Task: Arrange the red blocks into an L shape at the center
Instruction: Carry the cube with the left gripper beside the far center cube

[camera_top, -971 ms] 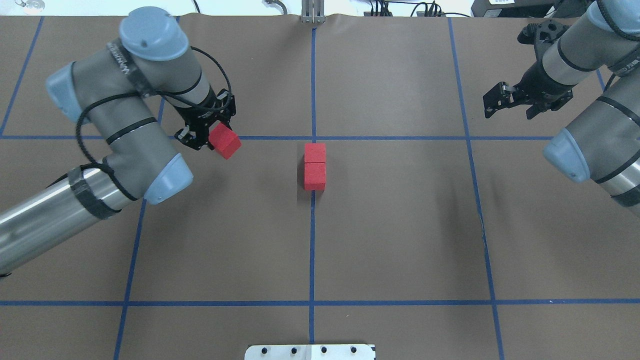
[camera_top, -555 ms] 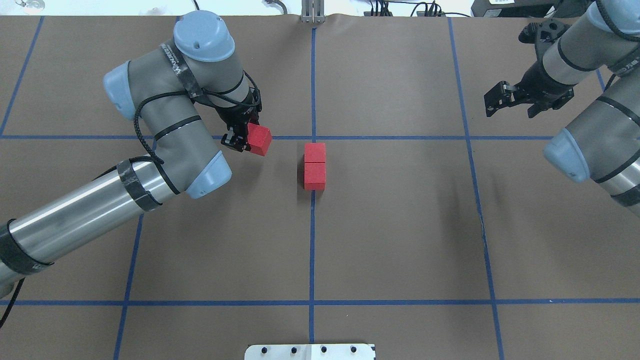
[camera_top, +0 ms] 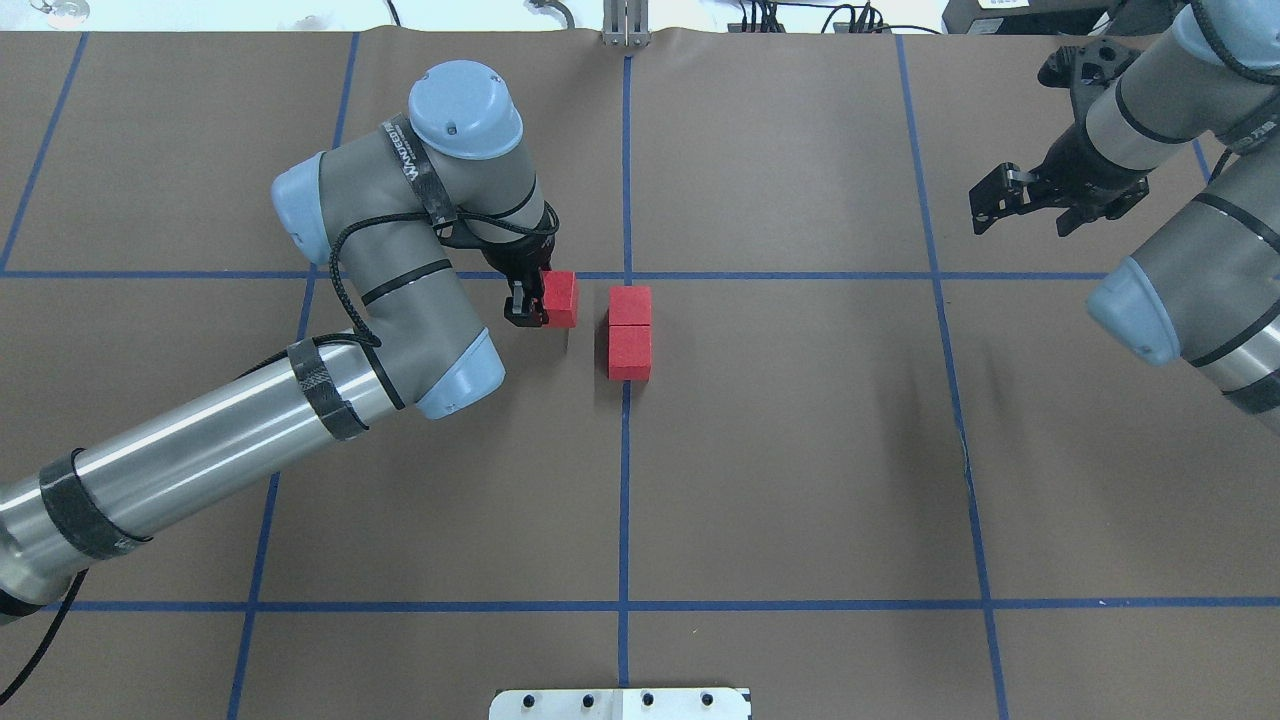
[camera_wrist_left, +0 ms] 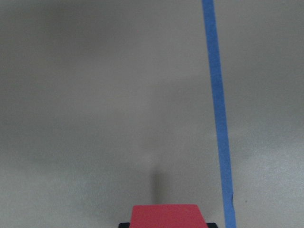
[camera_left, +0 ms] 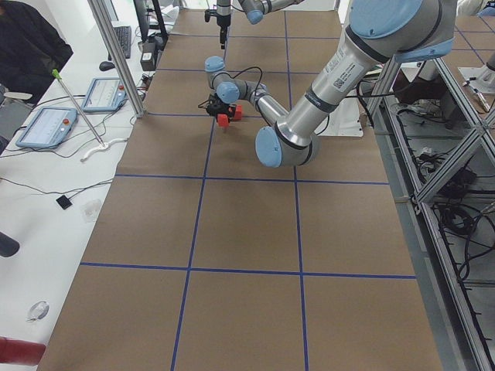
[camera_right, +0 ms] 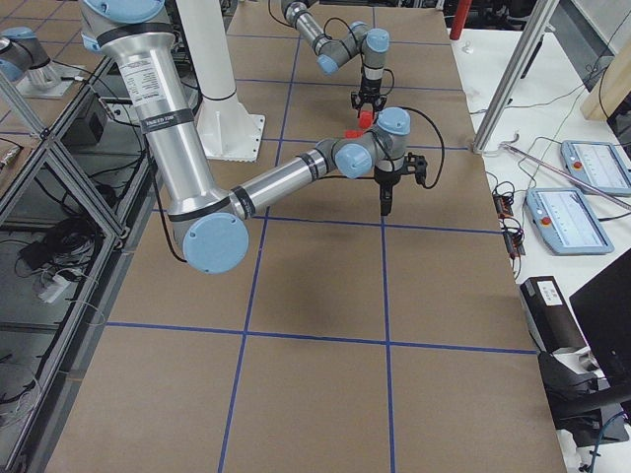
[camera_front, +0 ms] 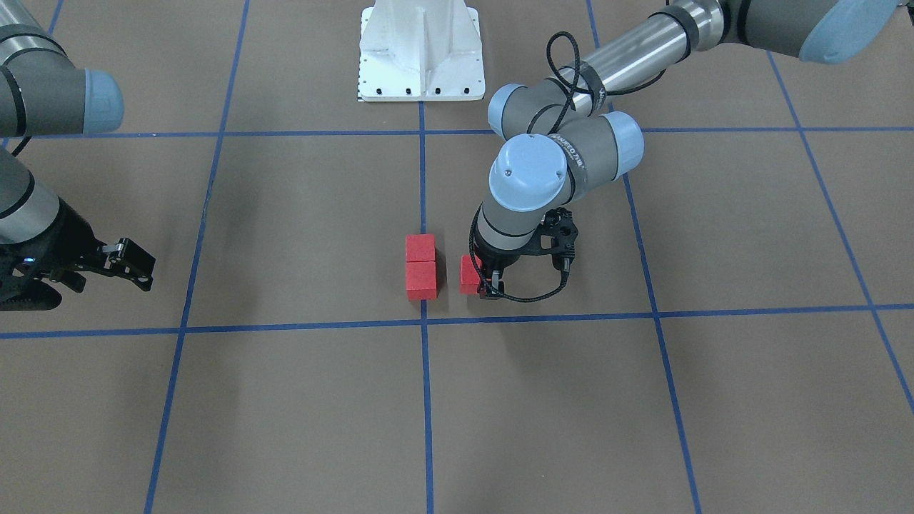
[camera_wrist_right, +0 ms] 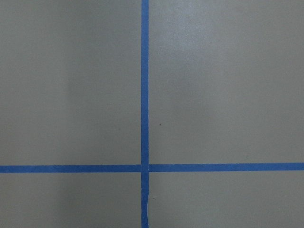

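Red shows at three spots near the middle of the brown paper worktop [camera_top: 800, 470]. Two of the red blocks [camera_top: 630, 330] lie flat on it in a short row along the middle blue tape line [camera_top: 624, 480]. These are the far block [camera_top: 630, 304] and the near block [camera_top: 630, 353], and they touch face to face. The far block's outer edge sits just on the robot's side of the center [camera_top: 627, 275], where that line meets a cross tape line [camera_top: 800, 275].

The third block [camera_top: 562, 298] is pinched in the left claw [camera_top: 545, 300]. It is beside the far block on the robot's left, with a narrow strip of bare worktop between them, so the two do not touch. It hangs low, and whether its underside meets the worktop cannot be told. In the left wrist view its red face sits at the bottom middle, with a black fingertip [camera_wrist_left: 124, 224] at each lower corner.

The right claw [camera_top: 1020, 212] hovers well apart over the far right squares, its fingers spread. Its wrist view shows only a tape crossing [camera_wrist_right: 145, 167]. A white base plate [camera_front: 421, 57] stands on the robot's side.
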